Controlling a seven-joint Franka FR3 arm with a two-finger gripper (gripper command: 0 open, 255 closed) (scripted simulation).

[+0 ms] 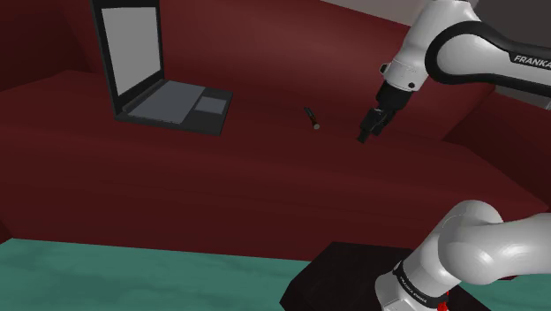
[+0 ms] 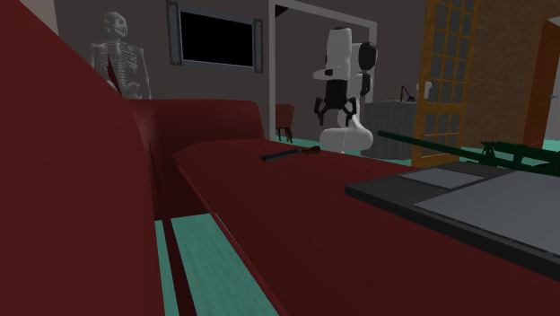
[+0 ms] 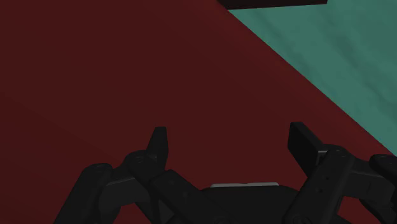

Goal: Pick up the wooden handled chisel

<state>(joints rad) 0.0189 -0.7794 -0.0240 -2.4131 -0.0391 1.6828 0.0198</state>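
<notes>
A small chisel with a dark blade and a pale brown handle lies flat on the broad dark red upholstered surface. An open grey laptop with a black frame rests on the same surface. In the shoulder view the chisel lies to the laptop's right, well apart from it, its handle end pointing away from the laptop's screen.

The all-black two-finger gripper hangs on the white arm farther from the laptop than the chisel is. It is tilted down towards the red surface, near the chisel but not touching it. In the wrist view its two fingers stand apart with only red surface between them.

The black box stand sits on the teal floor, well away from the laptop, past the red surface's edge. In the second exterior view a white skeleton stands far behind the laptop, against the grey wall.
</notes>
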